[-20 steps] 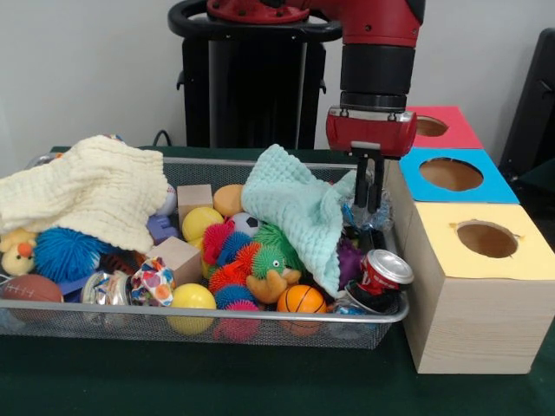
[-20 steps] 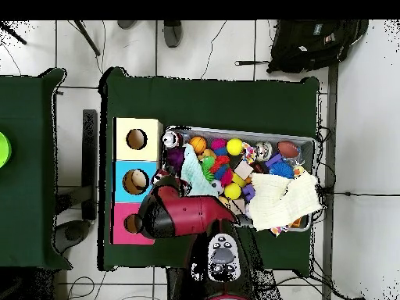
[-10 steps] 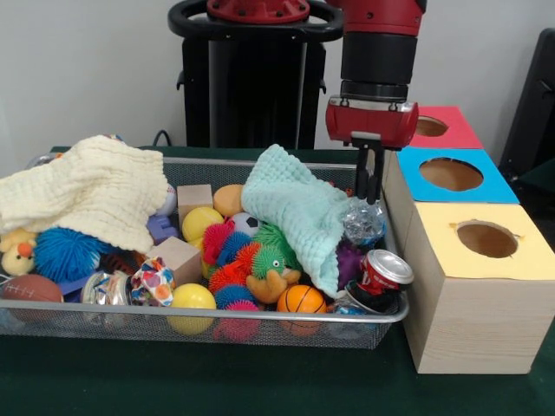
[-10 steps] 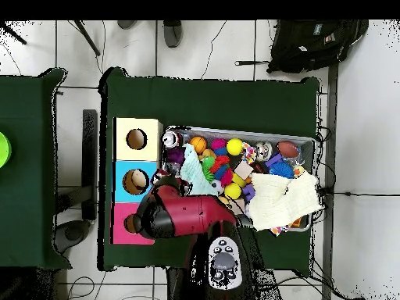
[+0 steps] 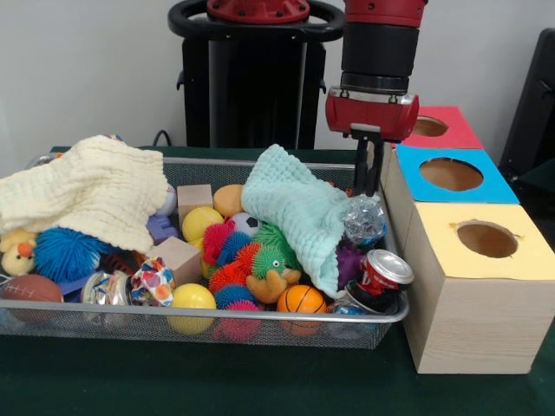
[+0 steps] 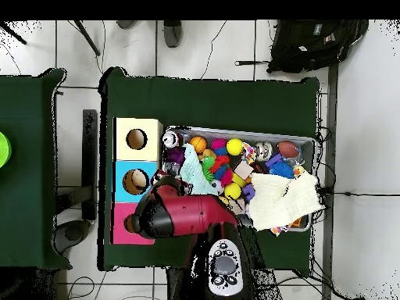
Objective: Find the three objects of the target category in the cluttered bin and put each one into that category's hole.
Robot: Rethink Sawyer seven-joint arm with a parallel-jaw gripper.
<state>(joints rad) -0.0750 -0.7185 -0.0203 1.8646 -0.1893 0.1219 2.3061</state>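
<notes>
In the front view my gripper [image 5: 368, 191] hangs over the right end of the silver mesh bin [image 5: 260, 316]. Its fingers are shut just at the top of a clear crinkly bottle [image 5: 364, 220], which rests on the clutter beside a mint cloth [image 5: 295, 208]. A second clear crushed bottle [image 5: 104, 287] lies at the bin's front left. Something clear [image 5: 349, 306] lies under the red can [image 5: 381, 270]. In the overhead view the bin [image 6: 309, 141] shows, but my arm [image 6: 176, 216] hides the gripper.
Three wooden boxes with holes stand right of the bin: yellow [image 5: 486, 239], blue [image 5: 450, 174], pink [image 5: 431, 126]. A cream cloth [image 5: 87, 191] covers the bin's left end. Balls, spiky toys and wooden blocks fill the middle.
My gripper has risen out of the bin's right end.
</notes>
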